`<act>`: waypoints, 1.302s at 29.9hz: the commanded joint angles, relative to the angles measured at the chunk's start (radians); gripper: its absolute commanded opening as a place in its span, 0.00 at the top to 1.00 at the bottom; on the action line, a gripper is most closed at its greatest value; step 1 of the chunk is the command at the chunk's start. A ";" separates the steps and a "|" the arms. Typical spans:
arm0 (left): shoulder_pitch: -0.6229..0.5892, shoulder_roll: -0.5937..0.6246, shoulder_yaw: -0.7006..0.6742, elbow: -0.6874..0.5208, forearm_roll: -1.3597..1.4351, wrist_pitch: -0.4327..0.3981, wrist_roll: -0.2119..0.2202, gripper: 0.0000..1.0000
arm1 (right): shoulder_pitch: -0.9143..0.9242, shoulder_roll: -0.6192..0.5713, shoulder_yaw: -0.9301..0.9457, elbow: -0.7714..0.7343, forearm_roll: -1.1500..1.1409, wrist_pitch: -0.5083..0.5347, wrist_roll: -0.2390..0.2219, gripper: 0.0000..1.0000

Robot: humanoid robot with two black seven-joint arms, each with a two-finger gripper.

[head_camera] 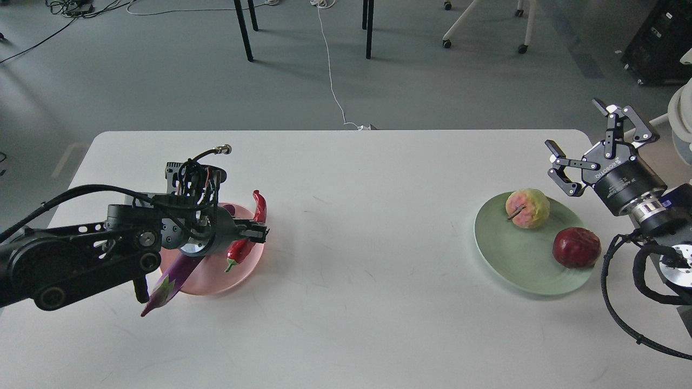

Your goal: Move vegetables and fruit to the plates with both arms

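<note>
My left gripper (255,232) is shut on the red chili pepper (250,231) and holds it over the right part of the pale pink plate (213,273). The purple eggplant (172,284) lies on that plate, its stem end sticking out over the front left rim; my arm hides its middle. My right gripper (583,148) is open and empty, above the table's right edge behind the pale green plate (516,259). The yellow-green fruit (527,208) and the dark red fruit (576,247) sit on the green plate.
The white table (351,302) carries both plates, pink at the left and green at the right. Behind it are the grey floor, chair and table legs, and a white cable (331,70).
</note>
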 commanded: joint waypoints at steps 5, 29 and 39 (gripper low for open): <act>0.004 0.049 0.001 -0.017 -0.072 0.024 0.009 0.89 | 0.002 0.000 0.001 -0.001 0.000 0.000 0.000 0.01; 0.054 0.133 -0.046 -0.092 -0.107 0.055 -0.042 0.21 | 0.002 -0.001 0.003 -0.001 0.000 0.000 0.000 0.01; 0.059 0.121 -0.365 -0.078 -0.545 0.055 -0.379 0.02 | 0.026 -0.001 0.000 0.000 0.000 0.000 0.000 0.01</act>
